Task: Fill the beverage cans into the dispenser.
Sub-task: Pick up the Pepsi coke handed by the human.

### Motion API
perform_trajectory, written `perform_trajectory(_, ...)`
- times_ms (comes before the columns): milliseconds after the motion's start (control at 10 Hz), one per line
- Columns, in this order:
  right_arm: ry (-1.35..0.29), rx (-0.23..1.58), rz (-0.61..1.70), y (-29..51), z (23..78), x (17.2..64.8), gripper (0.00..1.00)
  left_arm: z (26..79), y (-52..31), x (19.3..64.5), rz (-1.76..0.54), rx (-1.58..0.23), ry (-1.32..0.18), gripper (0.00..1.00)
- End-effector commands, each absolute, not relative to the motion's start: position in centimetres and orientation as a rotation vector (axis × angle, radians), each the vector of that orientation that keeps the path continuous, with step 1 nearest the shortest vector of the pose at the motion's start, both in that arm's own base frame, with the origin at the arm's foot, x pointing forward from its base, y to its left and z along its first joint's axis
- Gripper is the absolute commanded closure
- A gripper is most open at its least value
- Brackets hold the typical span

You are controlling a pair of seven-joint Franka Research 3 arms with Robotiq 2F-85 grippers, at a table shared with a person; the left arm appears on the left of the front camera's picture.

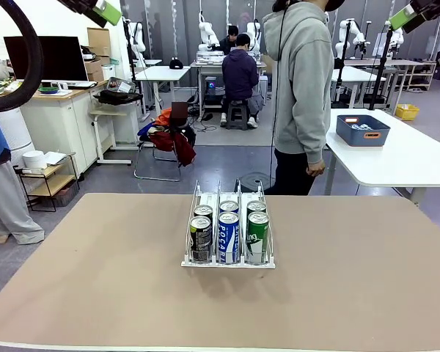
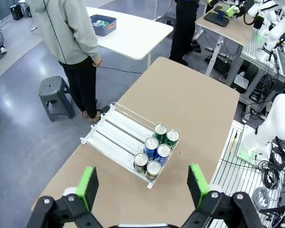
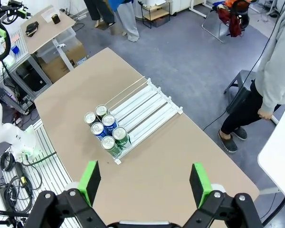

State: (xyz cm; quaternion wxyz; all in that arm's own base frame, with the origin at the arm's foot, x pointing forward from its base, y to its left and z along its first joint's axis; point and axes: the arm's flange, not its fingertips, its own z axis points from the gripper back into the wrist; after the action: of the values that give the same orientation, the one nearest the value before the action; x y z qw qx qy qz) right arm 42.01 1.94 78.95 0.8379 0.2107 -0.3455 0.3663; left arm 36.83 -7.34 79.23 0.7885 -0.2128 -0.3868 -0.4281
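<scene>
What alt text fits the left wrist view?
Six beverage cans stand two per lane at one end of the dispenser on a tan table, seen from high above. The left gripper hangs over it, jaws open and empty; a person in a grey hoodie stands beside the table.

We see a tan table carrying a white-framed dispenser. At its near end stand a black can on the left, a blue-and-white can in the middle and a green can on the right, all silver-topped. The person's hoodie is grey.
</scene>
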Motion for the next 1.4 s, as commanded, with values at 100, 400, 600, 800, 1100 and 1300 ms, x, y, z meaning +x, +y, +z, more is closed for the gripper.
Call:
perform_trajectory(100, -0.731, 0.446, 0.775, 1.9, 78.9, 42.0, 0.0, 79.2, -7.1, 37.0, -0.918, -0.48, -0.835, 0.0)
perform_trajectory(400, -0.731, 0.446, 0.775, 1.9, 78.9, 42.0, 0.0, 79.2, -7.1, 37.0, -0.918, -0.48, -0.835, 0.0)
perform_trajectory(600, -0.696, 0.432, 0.773, 2.0, 79.1, 41.9, 0.0, 79.7, -7.2, 36.7, -0.94, -0.465, -0.81, 0.0)
perform_trajectory(800, -0.673, 0.405, 0.802, 1.5, 79.4, 41.3, 0.0, 80.2, -7.2, 36.2, -0.979, -0.436, -0.78, 0.0)
perform_trajectory(1100, -0.696, 0.332, 0.856, 1.1, 79.8, 40.4, 0.0, 80.6, -7.2, 35.7, -0.996, -0.444, -0.745, 0.0)
perform_trajectory(1300, -0.718, 0.324, 0.87, 0.9, 79.7, 40.3, 0.0, 80.7, -7.2, 35.2, -1.053, -0.445, -0.718, 0.0)
